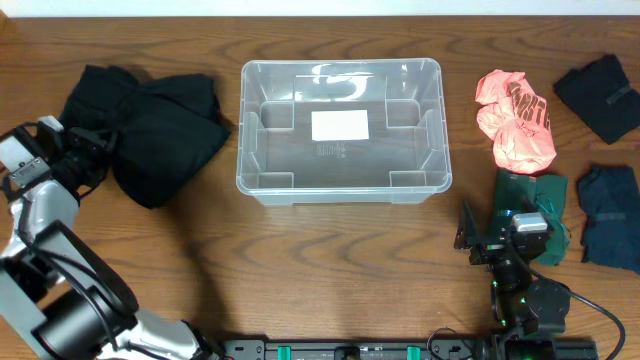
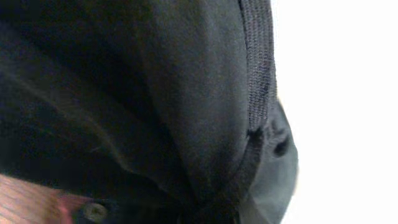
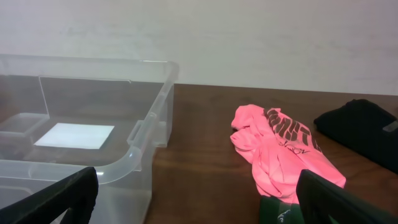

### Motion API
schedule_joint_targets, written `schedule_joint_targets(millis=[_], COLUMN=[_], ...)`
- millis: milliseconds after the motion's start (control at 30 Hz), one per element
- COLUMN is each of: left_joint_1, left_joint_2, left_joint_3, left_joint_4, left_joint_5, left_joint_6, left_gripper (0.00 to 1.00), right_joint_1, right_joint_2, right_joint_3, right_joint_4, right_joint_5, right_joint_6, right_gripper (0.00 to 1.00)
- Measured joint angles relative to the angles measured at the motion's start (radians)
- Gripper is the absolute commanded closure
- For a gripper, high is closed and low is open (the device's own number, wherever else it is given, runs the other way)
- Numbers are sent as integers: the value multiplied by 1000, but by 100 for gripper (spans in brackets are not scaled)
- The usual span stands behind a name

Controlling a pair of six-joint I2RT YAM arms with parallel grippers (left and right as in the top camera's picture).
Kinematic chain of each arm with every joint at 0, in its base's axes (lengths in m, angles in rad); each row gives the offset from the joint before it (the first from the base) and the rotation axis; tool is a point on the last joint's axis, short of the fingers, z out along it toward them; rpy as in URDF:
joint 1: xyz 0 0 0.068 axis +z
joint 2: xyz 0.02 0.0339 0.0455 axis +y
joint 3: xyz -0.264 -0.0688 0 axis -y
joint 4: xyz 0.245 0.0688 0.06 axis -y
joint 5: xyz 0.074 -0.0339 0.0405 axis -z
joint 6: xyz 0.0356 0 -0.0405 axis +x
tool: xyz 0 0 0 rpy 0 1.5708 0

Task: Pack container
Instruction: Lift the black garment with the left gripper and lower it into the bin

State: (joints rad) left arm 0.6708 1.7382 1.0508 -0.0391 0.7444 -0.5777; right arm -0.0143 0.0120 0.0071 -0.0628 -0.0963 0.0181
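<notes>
Container (image 1: 340,192): likely light, stiff, slick; hold by rim. Right gripper (image 3: 196,186) spread; left gripper (image 1: 92,150) closed on black garment (image 1: 165,115).

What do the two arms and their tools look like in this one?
Left arm: light grey links between black round joints, a pale block at the wrist, a black left tool. Right arm: mostly black, a silver block at the wrist, small green lights, a thin black cable looping beside it. The right tool has flat matte black fingers. No readable markings.
</notes>
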Motion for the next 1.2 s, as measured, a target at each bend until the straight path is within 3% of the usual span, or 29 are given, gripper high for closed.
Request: schedule_joint_targets(millis=[333, 533, 867, 1200], left_joint_1=[-6, -75, -371, -795], left_joint_2=[-348, -418, -420, -420], left_joint_3=[-11, -11, -11, -11], left_joint_4=[14, 12, 5, -19], left_joint_5=[45, 57, -10, -380], left_joint_6=[-112, -225, -426, -474], left_gripper=[94, 94, 94, 94], right_joint_1=[0, 0, 0, 0], right_joint_2=[0, 0, 0, 0], right_joint_3=[0, 0, 0, 0], right_joint_4=[0, 0, 0, 0], right_joint_5=[0, 0, 0, 0], right_joint_6=[0, 0, 0, 0], right_gripper=[1, 1, 1, 1])
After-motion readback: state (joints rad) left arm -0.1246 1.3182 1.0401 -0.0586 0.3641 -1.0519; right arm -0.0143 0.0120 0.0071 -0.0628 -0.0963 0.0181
